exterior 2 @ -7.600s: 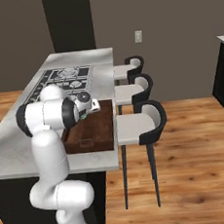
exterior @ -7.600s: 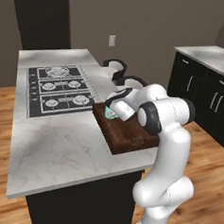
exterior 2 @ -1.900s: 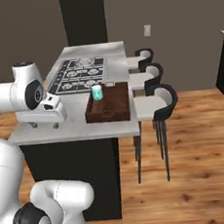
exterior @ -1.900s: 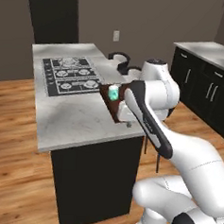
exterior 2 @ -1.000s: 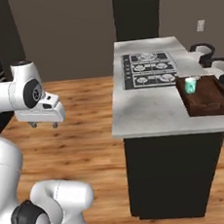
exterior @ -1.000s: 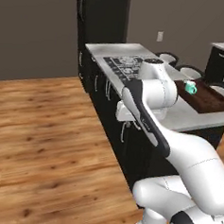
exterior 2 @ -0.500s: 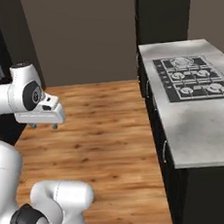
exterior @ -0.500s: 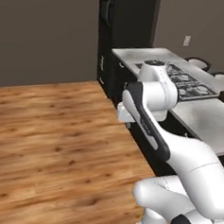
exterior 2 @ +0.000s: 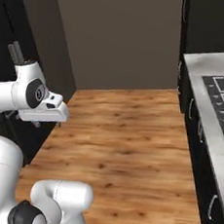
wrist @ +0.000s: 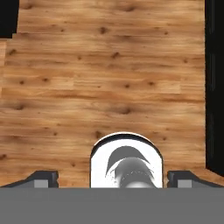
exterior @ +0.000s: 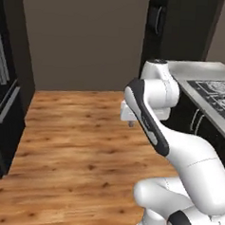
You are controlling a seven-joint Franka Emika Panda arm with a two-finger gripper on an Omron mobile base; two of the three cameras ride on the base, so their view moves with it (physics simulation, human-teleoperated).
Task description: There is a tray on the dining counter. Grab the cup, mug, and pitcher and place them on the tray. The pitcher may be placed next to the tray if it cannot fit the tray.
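The claw [wrist: 112, 177] is hanging over bare wooden floor [wrist: 109, 87] with its two fingertips [wrist: 41, 178] spread to the far sides of the hand view and nothing between them, so it is standing wide open and carrying nothing. In the left base view the claw [exterior: 128, 116] is sitting at the end of the folded arm, facing down at the planks, and in the right base view it [exterior 2: 48, 112] is hovering beside a dark cabinet [exterior 2: 0, 57]. The dining tabletop [exterior: 215, 93] is showing at the right edge of the left base view and again along the right side of the right base view [exterior 2: 219, 137], with part of the black cooktop [exterior: 219, 92] set in it; the tray, cup, mug and pitcher are not to be made out in these frames, so where they are standing cannot be told. As a judgement from the task alone, the cup and mug are likely light, rigid and smooth-walled, so a grip across the middle of the body, straight and level, seems safest against slipping. The pitcher is probably heavier and taller, and taking it low on the neck or across the body should be keeping it from tipping.
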